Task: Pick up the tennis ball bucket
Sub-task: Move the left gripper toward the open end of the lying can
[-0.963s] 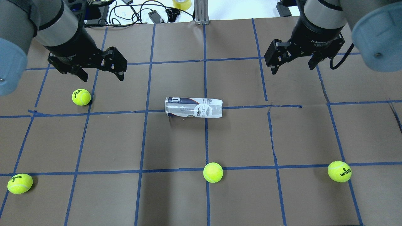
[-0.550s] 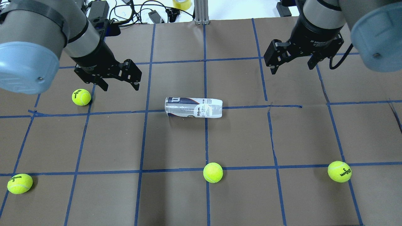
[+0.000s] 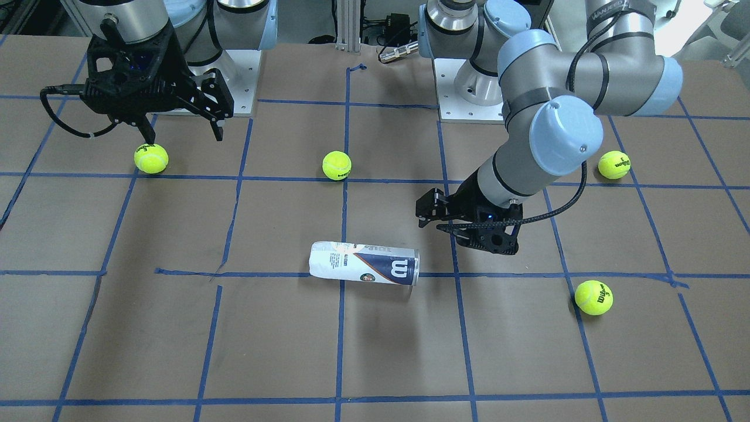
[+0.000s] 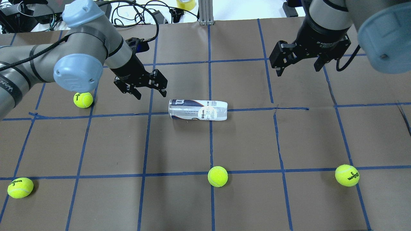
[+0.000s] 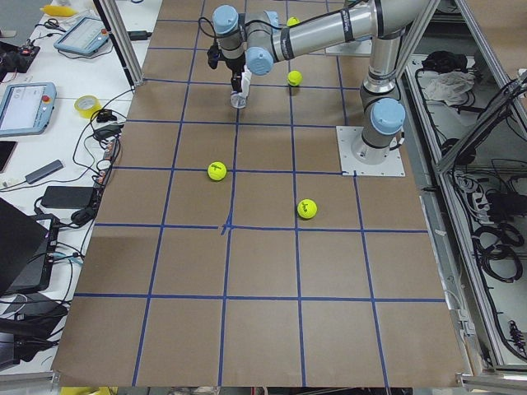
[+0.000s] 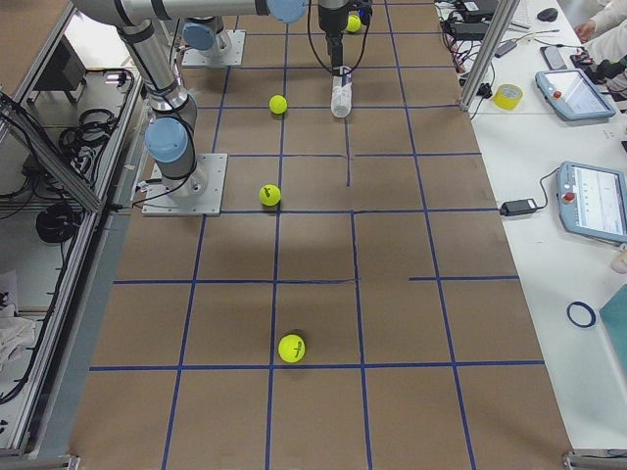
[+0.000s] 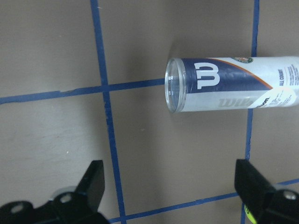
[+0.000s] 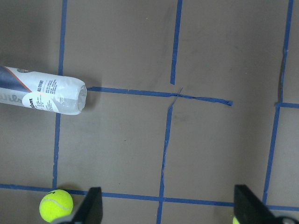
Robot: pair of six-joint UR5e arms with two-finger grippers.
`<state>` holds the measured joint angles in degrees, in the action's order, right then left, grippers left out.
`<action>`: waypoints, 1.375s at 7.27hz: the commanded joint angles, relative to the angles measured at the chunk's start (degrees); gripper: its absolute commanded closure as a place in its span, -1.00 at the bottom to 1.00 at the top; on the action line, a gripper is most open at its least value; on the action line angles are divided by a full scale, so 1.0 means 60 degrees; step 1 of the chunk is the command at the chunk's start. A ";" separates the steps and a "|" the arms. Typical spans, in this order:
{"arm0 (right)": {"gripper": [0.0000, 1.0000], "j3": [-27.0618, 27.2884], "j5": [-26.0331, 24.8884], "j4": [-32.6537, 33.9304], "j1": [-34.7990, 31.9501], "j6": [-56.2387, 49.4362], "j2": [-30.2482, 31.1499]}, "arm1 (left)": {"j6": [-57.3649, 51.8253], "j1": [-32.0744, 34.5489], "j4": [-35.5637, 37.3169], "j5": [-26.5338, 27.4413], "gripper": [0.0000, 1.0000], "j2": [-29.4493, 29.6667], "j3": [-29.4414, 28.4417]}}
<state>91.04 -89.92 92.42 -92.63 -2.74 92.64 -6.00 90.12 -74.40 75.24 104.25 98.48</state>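
Clear and empty, our one tennis ball bucket [image 4: 198, 110] lies sideways on the table [image 4: 244, 144] among four tennis balls [image 4: 217, 176], and we see the left gripper [image 4: 151, 96] and right gripper [image 4: 298, 71] spread wide, holding nothing.

In the left wrist view the tennis ball bucket [image 7: 233, 84] runs off the right edge, hiding its closed end, and the bottom edge cuts off most of the left gripper [image 7: 168, 173]. In the right wrist view the bucket's open end is lost past the left edge, and a tennis ball [image 8: 236, 220] at the bottom edge shows only as a sliver.
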 commanded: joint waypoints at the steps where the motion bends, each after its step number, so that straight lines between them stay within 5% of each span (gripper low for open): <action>1: -1.00 0.0003 0.0017 0.0006 -0.0001 0.0002 0.0000 | -0.0317 -0.0004 0.0227 -0.1019 -1.00 0.0451 0.0080; 4: -1.00 -0.0012 0.0002 0.0006 0.0014 -0.0042 0.0014 | -0.2348 -0.0833 0.0212 -0.2225 -1.00 0.0963 0.0285; 7: -1.00 0.0003 -0.0013 -0.0008 0.0014 -0.0013 -0.0015 | -0.2692 -0.1250 0.0488 -0.4417 -1.00 0.1738 0.0301; 8: -1.00 0.0003 -0.0013 -0.0023 0.0014 -0.0013 -0.0015 | -0.2721 -0.1250 0.0548 -0.4439 -0.76 0.2017 0.0315; 10: -1.00 0.0003 -0.0013 0.0006 0.0043 -0.0013 -0.0015 | -0.2590 -0.1250 0.0534 -0.4526 -0.75 0.2325 0.0345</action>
<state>91.03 -90.00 92.41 -92.43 -2.89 92.58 -22.07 82.64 -71.23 48.65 116.89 100.45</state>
